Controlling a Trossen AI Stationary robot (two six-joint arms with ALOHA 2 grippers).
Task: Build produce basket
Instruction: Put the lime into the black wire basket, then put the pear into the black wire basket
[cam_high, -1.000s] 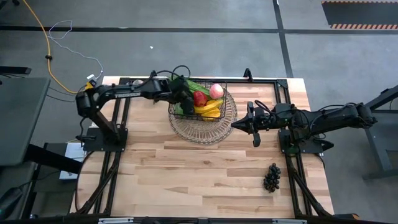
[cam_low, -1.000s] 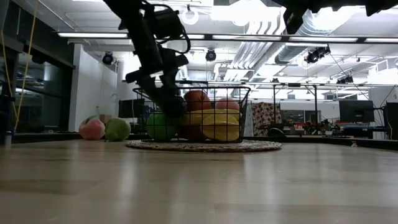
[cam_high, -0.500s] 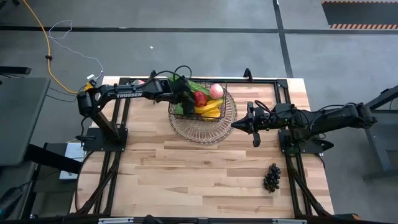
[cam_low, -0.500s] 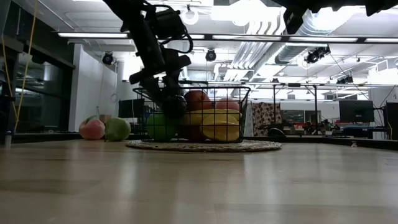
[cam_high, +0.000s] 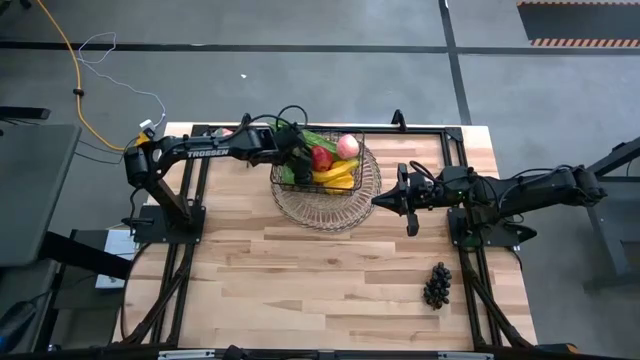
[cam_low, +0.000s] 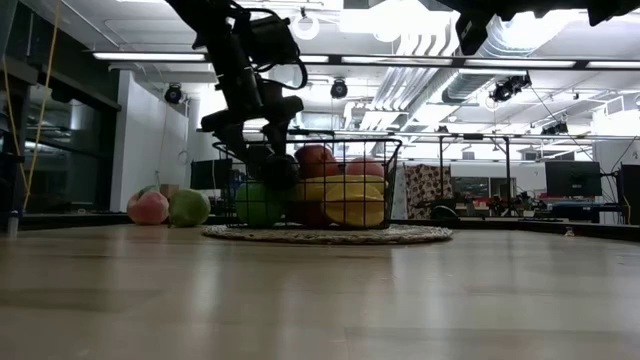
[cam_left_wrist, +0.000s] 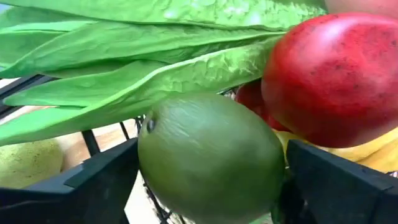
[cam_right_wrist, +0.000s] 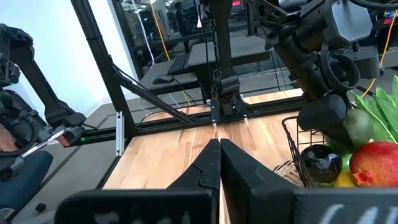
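left gripper spread around green mango in the basket; right gripper pressed together, hovering right of basket; grapes on tabletop.

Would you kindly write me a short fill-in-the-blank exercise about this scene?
1. The left gripper has its fingers open on either side of a ____ fruit in the basket.
2. The basket stands on a round wire ____.
3. The grapes lie on the ____, outside the basket.
4. The right gripper's fingers are ____.

Missing words: green; tray; table; shut
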